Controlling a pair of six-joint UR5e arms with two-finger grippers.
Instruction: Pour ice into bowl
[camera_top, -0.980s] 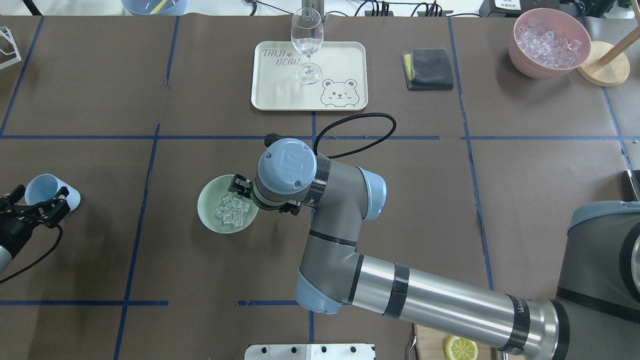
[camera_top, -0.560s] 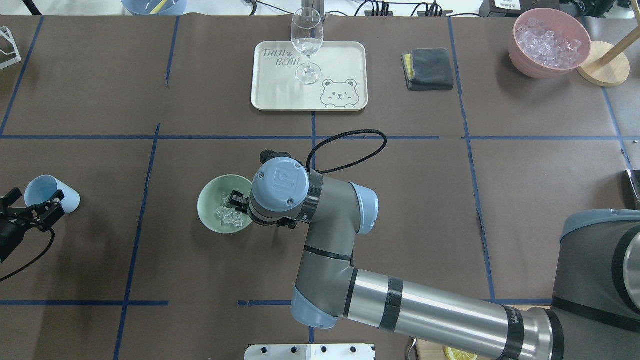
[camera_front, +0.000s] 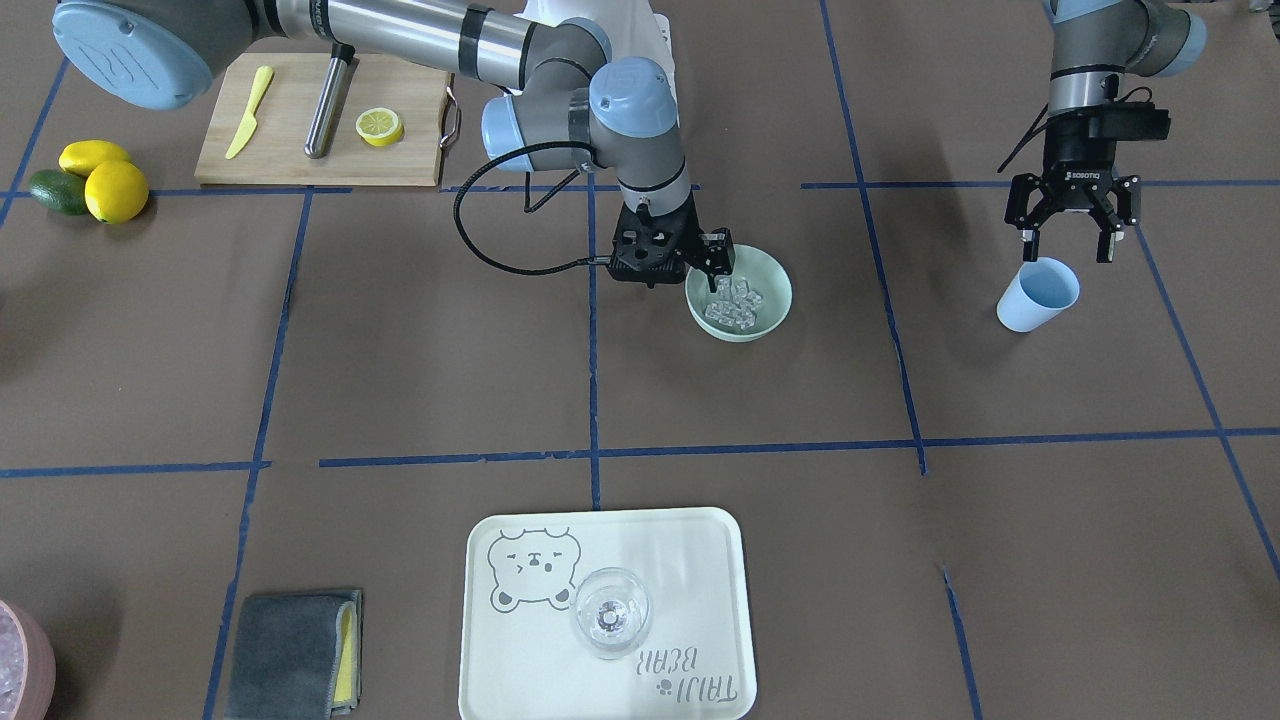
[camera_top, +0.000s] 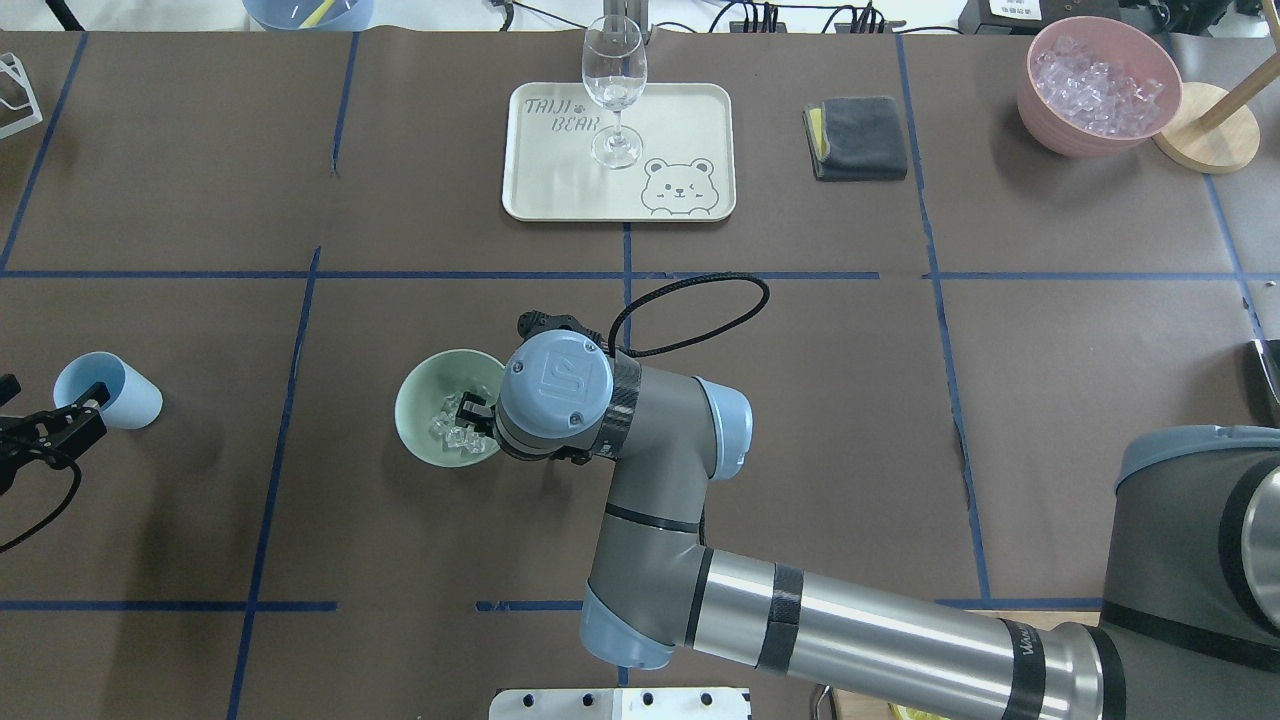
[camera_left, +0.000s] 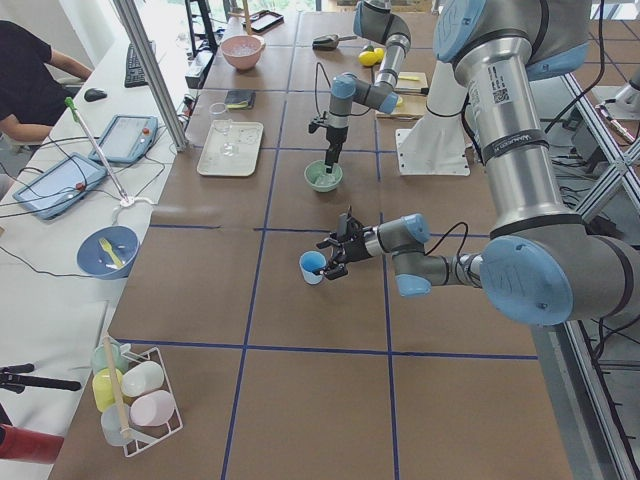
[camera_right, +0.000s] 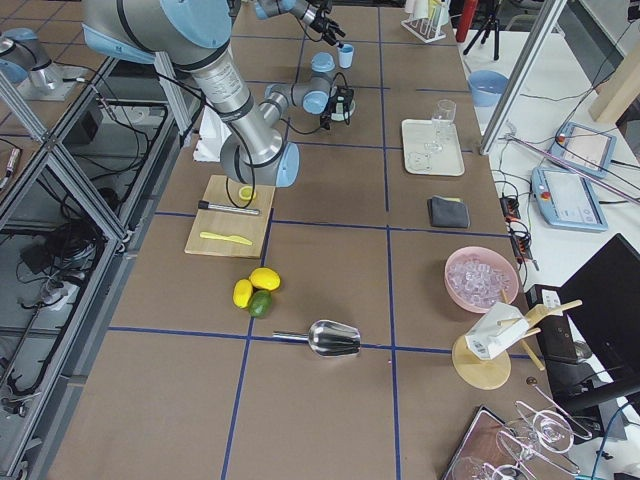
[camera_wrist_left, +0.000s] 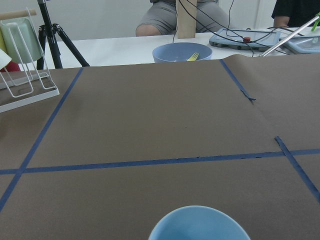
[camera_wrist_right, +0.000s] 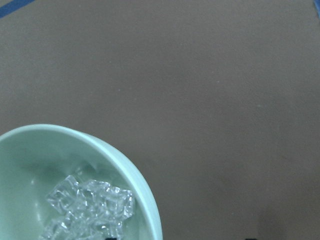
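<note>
The pale mint-green bowl (camera_top: 425, 388) stands left of the table's middle, with the ice (camera_top: 447, 430) heaped inside it as clear cubes. Bowl (camera_front: 772, 283) and ice (camera_front: 733, 303) also show in the front view. My right gripper (camera_front: 678, 268) is open and low at the bowl's robot-right rim, one finger inside and one outside. The right wrist view shows the rim (camera_wrist_right: 135, 175) and ice (camera_wrist_right: 90, 205). The light blue cup (camera_top: 107, 390) stands upright at the far left. My left gripper (camera_front: 1070, 238) is open and empty, just behind the cup (camera_front: 1040, 295).
A cream bear tray (camera_top: 680, 130) with a wine glass (camera_top: 613, 80) lies at the far middle. A grey cloth (camera_top: 855, 137) and a pink container of ice (camera_top: 1098, 85) are at the far right. A cutting board (camera_front: 320, 120) and lemons (camera_front: 100, 180) lie near the right arm's base.
My right gripper has moved left and toward the robot, onto the bowl's rim. My left gripper has drawn back from the blue cup, which stays on the table.
</note>
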